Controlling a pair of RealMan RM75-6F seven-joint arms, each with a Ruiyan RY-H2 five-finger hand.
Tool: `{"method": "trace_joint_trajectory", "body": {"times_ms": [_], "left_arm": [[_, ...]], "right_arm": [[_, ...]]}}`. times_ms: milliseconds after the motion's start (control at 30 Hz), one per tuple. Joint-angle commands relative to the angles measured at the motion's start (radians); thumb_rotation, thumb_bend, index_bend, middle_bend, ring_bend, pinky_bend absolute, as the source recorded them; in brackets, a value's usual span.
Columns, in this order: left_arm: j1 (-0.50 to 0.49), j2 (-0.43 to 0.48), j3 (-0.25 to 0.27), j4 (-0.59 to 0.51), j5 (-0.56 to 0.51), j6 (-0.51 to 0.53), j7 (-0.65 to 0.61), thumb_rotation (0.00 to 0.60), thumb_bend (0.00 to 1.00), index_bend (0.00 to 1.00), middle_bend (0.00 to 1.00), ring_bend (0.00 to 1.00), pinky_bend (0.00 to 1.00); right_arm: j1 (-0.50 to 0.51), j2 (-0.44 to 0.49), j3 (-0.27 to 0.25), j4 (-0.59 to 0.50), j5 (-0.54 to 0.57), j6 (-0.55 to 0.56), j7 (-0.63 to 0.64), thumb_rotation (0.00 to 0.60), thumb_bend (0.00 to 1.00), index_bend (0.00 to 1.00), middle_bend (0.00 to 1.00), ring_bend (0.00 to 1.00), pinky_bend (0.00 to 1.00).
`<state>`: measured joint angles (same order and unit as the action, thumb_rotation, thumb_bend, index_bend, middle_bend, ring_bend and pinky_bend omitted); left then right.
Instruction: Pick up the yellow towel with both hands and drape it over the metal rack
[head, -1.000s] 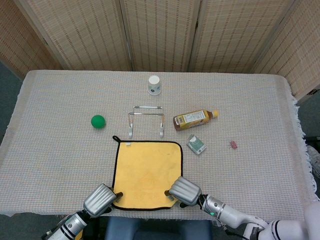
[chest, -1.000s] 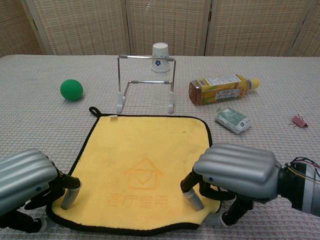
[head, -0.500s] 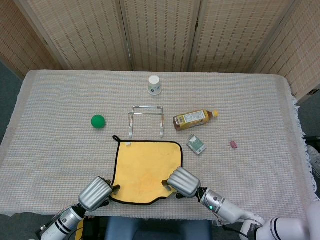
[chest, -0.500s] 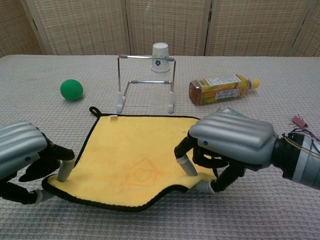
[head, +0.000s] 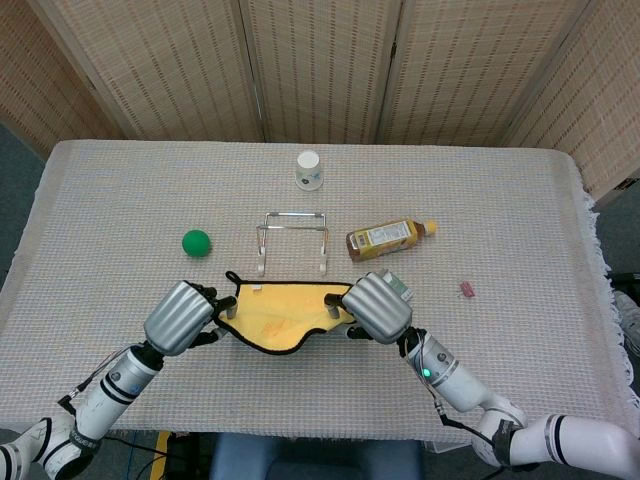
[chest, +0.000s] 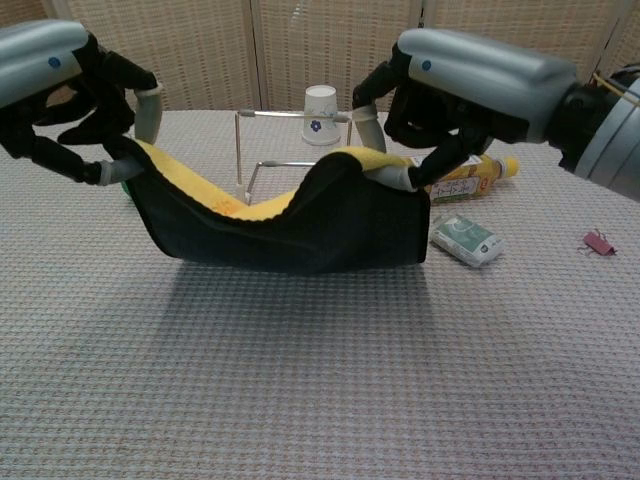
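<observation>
The yellow towel (head: 280, 315) with its black edge hangs lifted off the table, sagging between both hands; in the chest view its dark underside (chest: 290, 225) faces the camera. My left hand (head: 182, 316) pinches its left near corner, and my right hand (head: 376, 305) pinches its right near corner. The far edge of the towel still reaches down near the feet of the metal rack (head: 292, 238). That rack (chest: 292, 165) stands upright just behind the towel, partly hidden by it in the chest view.
A green ball (head: 196, 242) lies left of the rack. A paper cup (head: 309, 169) stands upside down behind it. A bottle (head: 388, 237) lies on its side at the right, with a small packet (chest: 464, 239) and a pink clip (head: 467, 289) nearby.
Both hands have risen and moved forward toward the rack, lifting the towel's near edge off the table. The towel now sags between them instead of lying flat.
</observation>
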<state>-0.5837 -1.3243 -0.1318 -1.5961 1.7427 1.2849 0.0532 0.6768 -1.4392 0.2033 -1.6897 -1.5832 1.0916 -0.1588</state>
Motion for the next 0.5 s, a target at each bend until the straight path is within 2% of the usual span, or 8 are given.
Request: {"method": "trace_joint_trajectory", "body": {"times_ms": [33, 133, 267, 500], "left_arm": [[-0.053, 0.022, -0.065, 0.016, -0.075, -0.054, -0.041, 0.6, 0.47, 0.69, 0.96, 0.79, 0.93], [-0.089, 0.026, -0.122, 0.024, -0.172, -0.108, -0.04, 0.6, 0.47, 0.69, 0.96, 0.79, 0.93], [-0.134, 0.031, -0.172, 0.042, -0.259, -0.172, -0.065, 0.6, 0.47, 0.69, 0.96, 0.79, 0.93], [-0.215, 0.027, -0.238, 0.095, -0.377, -0.263, -0.074, 0.6, 0.47, 0.69, 0.96, 0.79, 0.93]], "right_arm": [[0.02, 0.008, 0.058, -0.008, 0.053, 0.02, -0.032, 0.6, 0.51, 0.7, 0.97, 1.0, 1.0], [0.042, 0.01, 0.105, 0.004, 0.107, 0.017, -0.081, 0.6, 0.51, 0.7, 0.97, 1.0, 1.0], [0.072, 0.003, 0.151, 0.031, 0.162, 0.011, -0.11, 0.6, 0.51, 0.7, 0.97, 1.0, 1.0], [0.135, -0.025, 0.206, 0.103, 0.247, -0.011, -0.149, 0.6, 0.51, 0.7, 0.96, 1.0, 1.0]]}}
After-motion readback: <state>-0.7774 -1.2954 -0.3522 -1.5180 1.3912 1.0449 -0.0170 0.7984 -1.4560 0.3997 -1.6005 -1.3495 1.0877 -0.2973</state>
